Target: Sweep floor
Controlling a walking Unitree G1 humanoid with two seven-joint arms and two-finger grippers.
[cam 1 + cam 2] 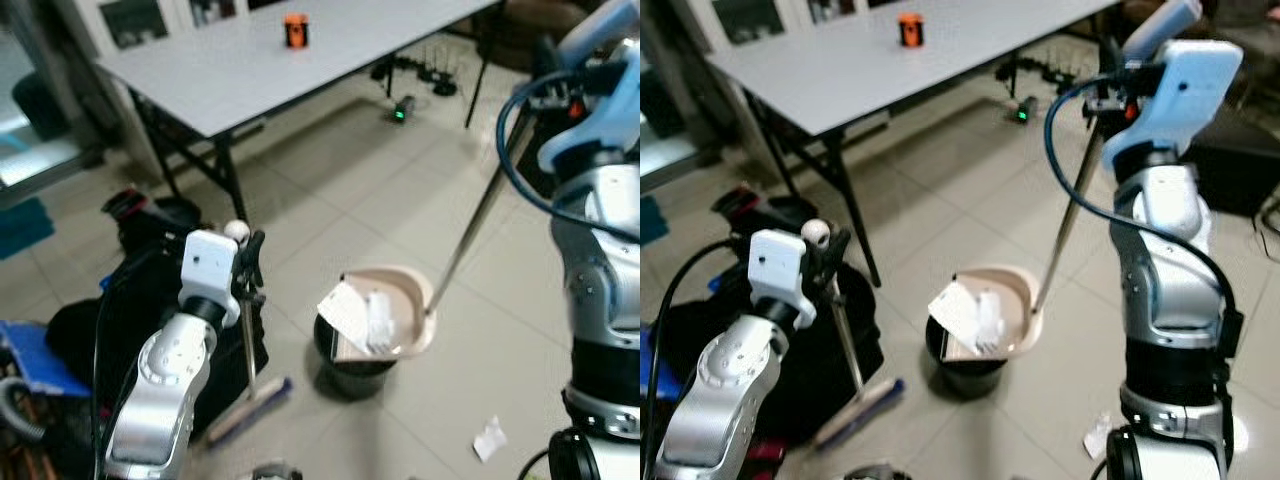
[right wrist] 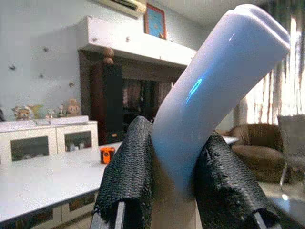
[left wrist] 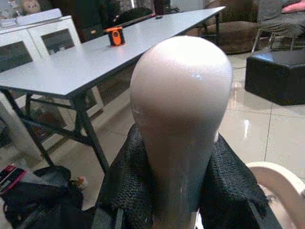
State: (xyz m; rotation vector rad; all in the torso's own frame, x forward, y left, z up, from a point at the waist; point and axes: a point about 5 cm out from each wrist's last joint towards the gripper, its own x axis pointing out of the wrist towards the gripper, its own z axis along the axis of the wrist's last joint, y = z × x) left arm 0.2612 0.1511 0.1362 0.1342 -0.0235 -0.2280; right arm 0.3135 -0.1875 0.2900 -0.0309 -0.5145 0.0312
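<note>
My left gripper (image 1: 246,262) is shut on the thin broom handle just below its round cream knob (image 3: 181,95). The broom's brush head (image 1: 250,405) rests on the tiles beside a black bag. My right gripper (image 1: 1108,82) is raised and shut on the pale blue grip (image 2: 209,90) of the dustpan's long metal handle (image 1: 478,222). The beige dustpan (image 1: 400,290) hangs tilted over a small black bin (image 1: 352,368), with white paper scraps (image 1: 348,310) lying in it. One crumpled paper scrap (image 1: 490,437) lies on the floor near my right leg.
A grey folding table (image 1: 200,75) stands ahead with an orange object (image 1: 296,30) on it, and cables and a lit device (image 1: 402,110) beneath it. Black bags (image 1: 140,270) and a blue item (image 1: 35,360) crowd the left. A black ottoman (image 3: 274,76) stands farther off.
</note>
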